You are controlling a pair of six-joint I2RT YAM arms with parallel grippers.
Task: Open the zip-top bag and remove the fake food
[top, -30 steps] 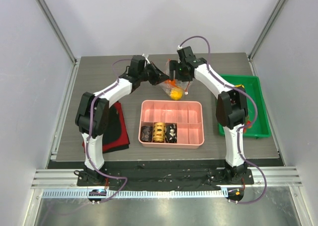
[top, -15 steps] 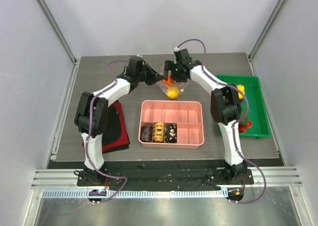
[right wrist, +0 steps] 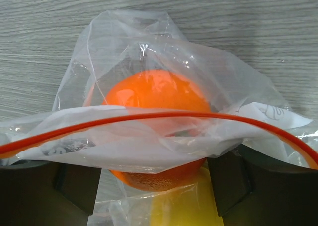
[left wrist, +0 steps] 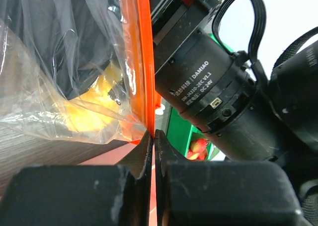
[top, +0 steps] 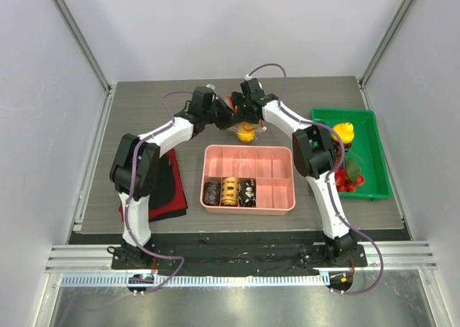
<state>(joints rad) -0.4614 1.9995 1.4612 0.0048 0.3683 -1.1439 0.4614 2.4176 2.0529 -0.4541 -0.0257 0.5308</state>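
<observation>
The zip-top bag [top: 248,129] at the desk's [top: 144,100] far centre. Left hand [left wrist: 151,135] clamped on its red-orange zip strip [left wrist: 141,62]; right hand [right wrist: 151,179] fingers apart, flanking the bagged orange fruit [right wrist: 154,99].

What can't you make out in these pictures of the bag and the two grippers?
- Top view: the mouth of the bag, hidden under the two arms.
- Right wrist view: whether the right gripper presses the orange; plastic covers the contact. Yellow fruit cut off by the bottom edge.
- Left wrist view: the bag's contents, blurred behind crinkled plastic.
</observation>
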